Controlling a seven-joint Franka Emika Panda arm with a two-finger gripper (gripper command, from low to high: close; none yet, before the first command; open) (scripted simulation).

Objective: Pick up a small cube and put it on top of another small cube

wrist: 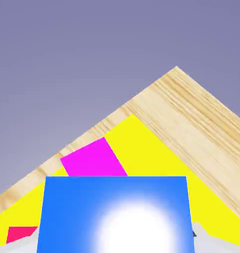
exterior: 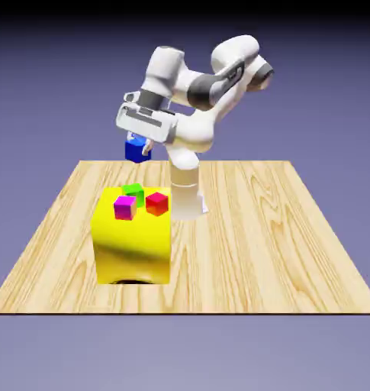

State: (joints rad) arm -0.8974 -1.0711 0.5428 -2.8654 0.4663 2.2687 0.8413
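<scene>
The claw (exterior: 139,146) is closed on the blue cube (exterior: 138,150), and up in the air they hang, above and beyond the yellow block (exterior: 133,248), our landmark! In the hand view the cube's bright face fills the bottom middle, between the fingertips.

Left to right in the exterior view now: first the purple cube (exterior: 125,208), sitting on top of the yellow block towards the near side. Next comes the green cube (exterior: 133,194), also up on the block, behind the purple one. Then the red cube (exterior: 157,204), on the block's top towards its right edge. Three little cubes crowding that one top! The block itself stands on the wooden table (exterior: 249,244).

And the arm (exterior: 194,95)! Its base stands behind the block and to its right; it rises, bends over high up, and reaches back left, the hand tilted, its fingers pointing down.
</scene>
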